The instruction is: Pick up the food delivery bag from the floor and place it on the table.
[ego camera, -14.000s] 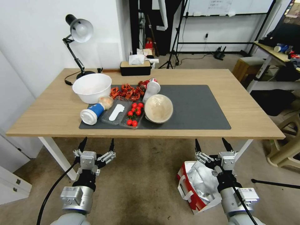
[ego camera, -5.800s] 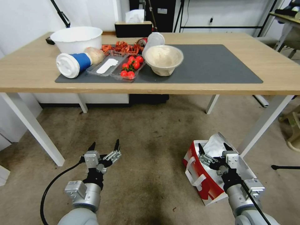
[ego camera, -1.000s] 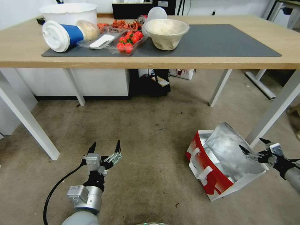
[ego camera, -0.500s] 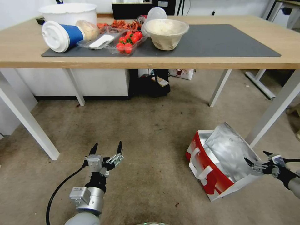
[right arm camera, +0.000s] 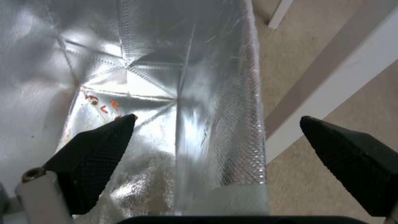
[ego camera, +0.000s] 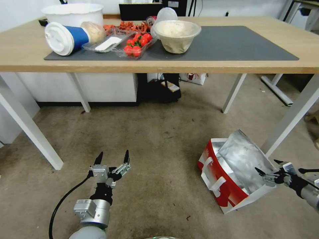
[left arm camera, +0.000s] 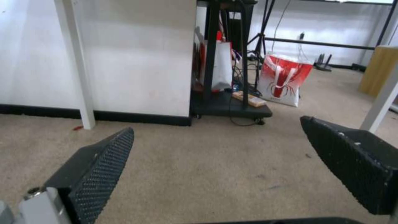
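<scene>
While my right gripper (ego camera: 267, 170) hangs at the bag's (ego camera: 229, 172) far wall with its fingers (right arm camera: 95, 149) spread wide and nothing gripped between them, I hold nothing yet. One finger sits inside over the silver lining (right arm camera: 166, 77), the other outside over the carpet (ego camera: 156, 159), so the thin wall stands between them. The bag sits on the floor beside the table's white leg (ego camera: 292, 116), leaning a little, its mouth open and its white handles (ego camera: 212, 176) on the near, left-facing side.

Closing here worries me. Foil and paper make a soft, slippery edge; if I pinch only the lining, it may crumple or tear away and the bag would sag or drop as I rise. A one-sided hold could also tip the bag and swing it against that leg or the table's near edge (ego camera: 159, 69).

My left gripper (ego camera: 112, 160) waits low over the carpet, well apart from the bag, its fingers wide and empty too.
</scene>
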